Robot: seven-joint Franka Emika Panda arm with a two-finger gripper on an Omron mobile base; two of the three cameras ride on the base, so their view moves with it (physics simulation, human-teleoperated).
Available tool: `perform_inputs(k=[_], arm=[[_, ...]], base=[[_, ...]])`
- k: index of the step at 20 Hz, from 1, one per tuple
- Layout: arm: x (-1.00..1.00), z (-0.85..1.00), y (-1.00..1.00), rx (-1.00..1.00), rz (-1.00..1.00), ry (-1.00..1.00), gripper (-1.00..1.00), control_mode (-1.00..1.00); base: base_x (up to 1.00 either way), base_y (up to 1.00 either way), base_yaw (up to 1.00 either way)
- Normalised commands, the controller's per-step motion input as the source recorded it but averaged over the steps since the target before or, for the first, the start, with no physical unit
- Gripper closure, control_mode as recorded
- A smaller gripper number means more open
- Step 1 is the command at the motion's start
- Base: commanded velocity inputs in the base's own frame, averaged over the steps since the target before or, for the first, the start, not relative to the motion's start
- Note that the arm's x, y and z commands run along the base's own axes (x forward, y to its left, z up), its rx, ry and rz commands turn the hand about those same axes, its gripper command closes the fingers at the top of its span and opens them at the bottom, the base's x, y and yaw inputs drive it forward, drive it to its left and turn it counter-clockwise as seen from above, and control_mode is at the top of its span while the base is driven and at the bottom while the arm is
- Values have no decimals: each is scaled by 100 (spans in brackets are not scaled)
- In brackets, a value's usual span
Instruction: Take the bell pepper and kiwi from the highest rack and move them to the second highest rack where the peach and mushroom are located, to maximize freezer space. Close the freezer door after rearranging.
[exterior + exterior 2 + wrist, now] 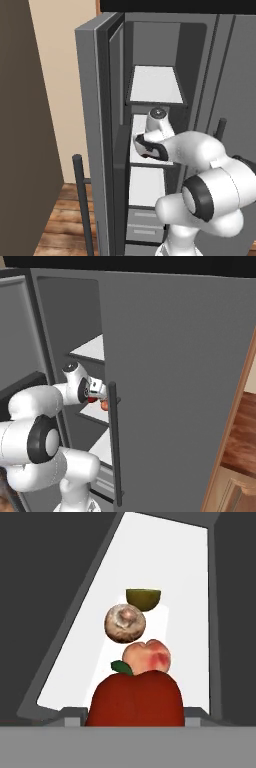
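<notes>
An open freezer door (95, 125) stands at the left, beside the freezer (155, 85) with its white shelves. The white robot arm (200, 170) reaches onto the second highest rack (165, 572). Its gripper (96, 392) is clamped on the dark red bell pepper (134, 699), held low over the rack's front edge. Just beyond it, in a row running toward the back, lie the peach (147, 656), the mushroom (125, 623) and the kiwi (143, 598).

No readable text anywhere — no labels, brands, numbers or signs on the freezer (150, 60), its door (92, 125) or the produce — every surface is plain.
</notes>
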Motion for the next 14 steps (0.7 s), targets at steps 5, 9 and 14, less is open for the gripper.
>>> perform_inputs(k=[5,9,14], arm=[[73,-36,-7,0,5,0,100,-100],[79,-26,0,0,0,1,100,-100],[65,-34,0,-1,0,14,100,-100]], base=[[0,0,0],[0,0,0],[0,0,0]])
